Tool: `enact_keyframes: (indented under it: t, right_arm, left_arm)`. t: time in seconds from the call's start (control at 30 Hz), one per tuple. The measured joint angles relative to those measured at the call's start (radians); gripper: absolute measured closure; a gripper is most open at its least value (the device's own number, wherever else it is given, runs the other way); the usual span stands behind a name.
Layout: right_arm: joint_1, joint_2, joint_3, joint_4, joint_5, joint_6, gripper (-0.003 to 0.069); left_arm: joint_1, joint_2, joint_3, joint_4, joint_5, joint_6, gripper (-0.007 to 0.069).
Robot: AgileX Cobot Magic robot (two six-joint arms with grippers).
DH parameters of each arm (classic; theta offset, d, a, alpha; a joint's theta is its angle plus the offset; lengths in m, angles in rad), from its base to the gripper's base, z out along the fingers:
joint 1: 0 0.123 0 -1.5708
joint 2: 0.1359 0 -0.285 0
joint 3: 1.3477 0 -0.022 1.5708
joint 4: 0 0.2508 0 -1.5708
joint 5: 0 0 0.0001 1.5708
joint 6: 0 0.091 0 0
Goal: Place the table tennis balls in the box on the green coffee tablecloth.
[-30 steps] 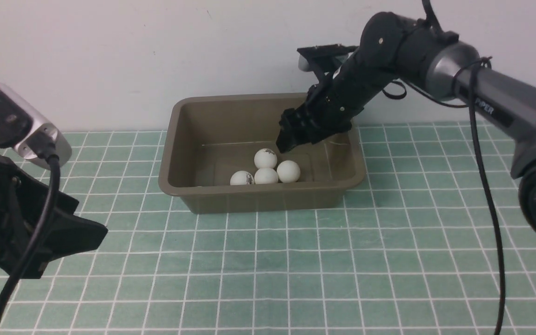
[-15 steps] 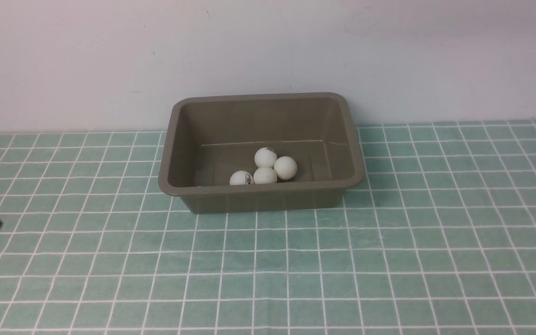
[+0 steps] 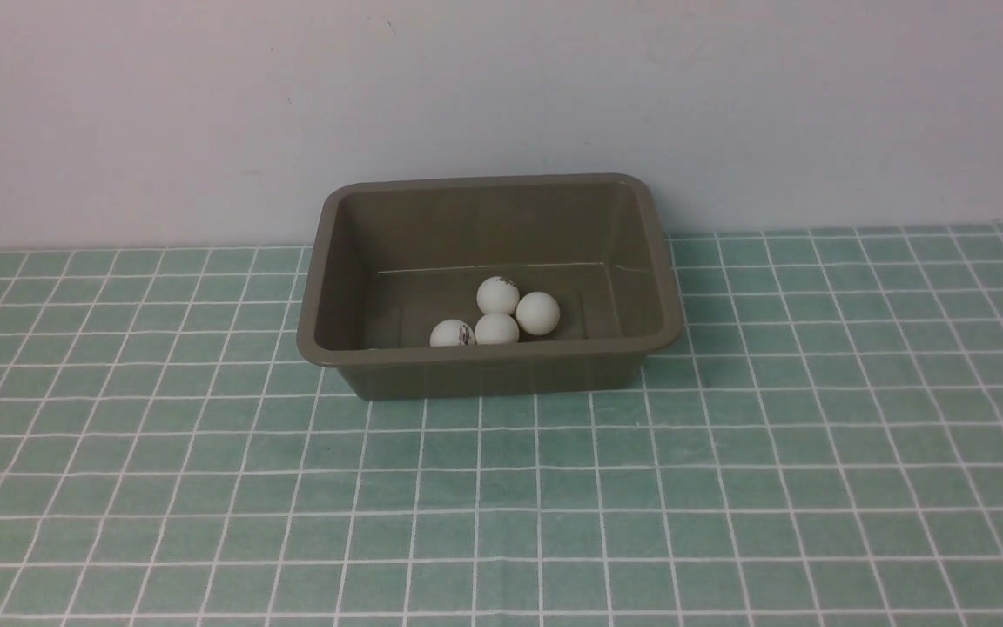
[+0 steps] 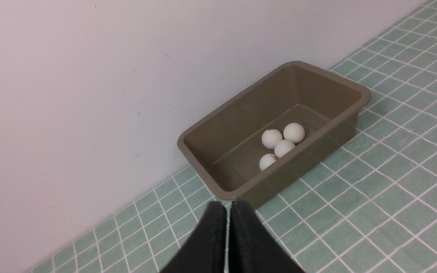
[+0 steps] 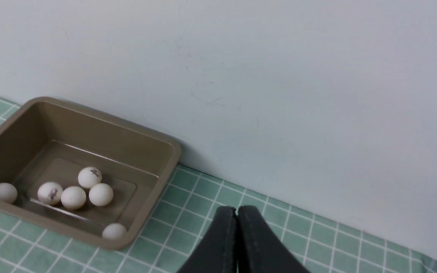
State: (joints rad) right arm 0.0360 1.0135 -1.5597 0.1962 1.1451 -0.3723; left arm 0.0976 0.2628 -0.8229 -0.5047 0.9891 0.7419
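Both grippers' fingers [image 4: 218,235] [image 5: 237,242] pressed together empty, six table tennis balls [image 5: 89,177] inside box [image 5: 101,131]

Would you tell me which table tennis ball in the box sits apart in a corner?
The lone ball against the box's corner wall, apart from the other five.

The olive-brown box [image 3: 490,287] stands on the green checked tablecloth [image 3: 728,488], its far side close to the pale wall [image 3: 205,104]; four white table tennis balls [image 3: 498,316] lie clustered on its floor near the front wall, touching or nearly touching; two show small dark logos; the near wall hides their undersides.
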Motion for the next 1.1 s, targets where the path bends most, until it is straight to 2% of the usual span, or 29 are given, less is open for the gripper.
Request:
enact_keyframes:
  t: [0.2,0.47,0.77,1.1]
  right_arm:
    - [0.0,-0.308,0.418,-0.051,-0.141,0.009,0.0675]
    - [0.0,-0.634,0.894,-0.138,-0.264,0.112,0.0675]
    - [0.0,-0.649,0.961,-0.151,-0.288,0.215,0.0676]
    - [0.0,-0.649,0.962,-0.144,-0.251,0.223,0.0676]
  left_arm:
    - [0.0,-0.057,0.126,-0.022,-0.005,-0.026,0.0629]
    - [0.0,-0.25,0.325,-0.229,-0.171,-0.03,0.0629]
    - [0.0,-0.28,0.402,-0.328,-0.215,-0.124,0.0629]
    - [0.0,-0.28,0.402,-0.395,-0.205,-0.143,0.0629]
